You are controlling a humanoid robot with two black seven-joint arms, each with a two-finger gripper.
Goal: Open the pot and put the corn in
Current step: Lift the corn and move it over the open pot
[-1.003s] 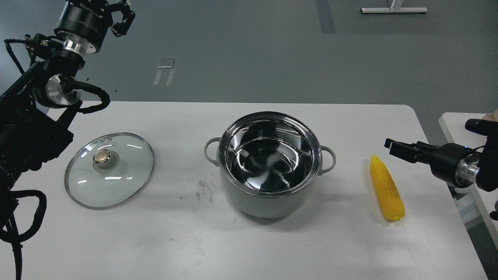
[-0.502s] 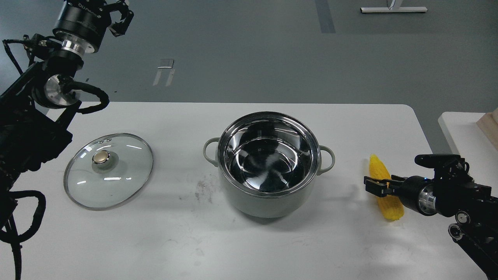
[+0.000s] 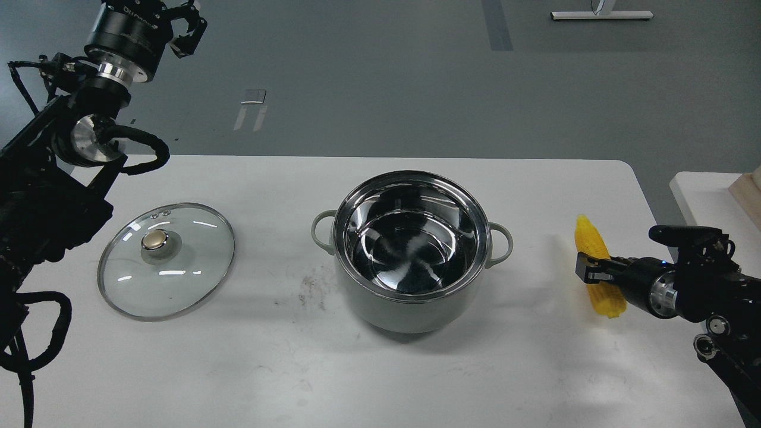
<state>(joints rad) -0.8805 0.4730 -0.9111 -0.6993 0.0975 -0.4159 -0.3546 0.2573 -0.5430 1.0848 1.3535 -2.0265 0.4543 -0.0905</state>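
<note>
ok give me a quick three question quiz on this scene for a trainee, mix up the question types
1. True or false: the glass lid sits on the pot.
2. Multiple choice: where is the corn? A) inside the pot B) at the right end effector, right of the pot C) on the lid
3. Fill in: the left end effector is raised above the far-left corner of the ____, holding nothing.

Key
1. False: the lid lies flat on the table, left of the pot, which stands open and empty.
2. B: the end effector is at the cob's middle; it has clamped the cob.
3. table
</note>
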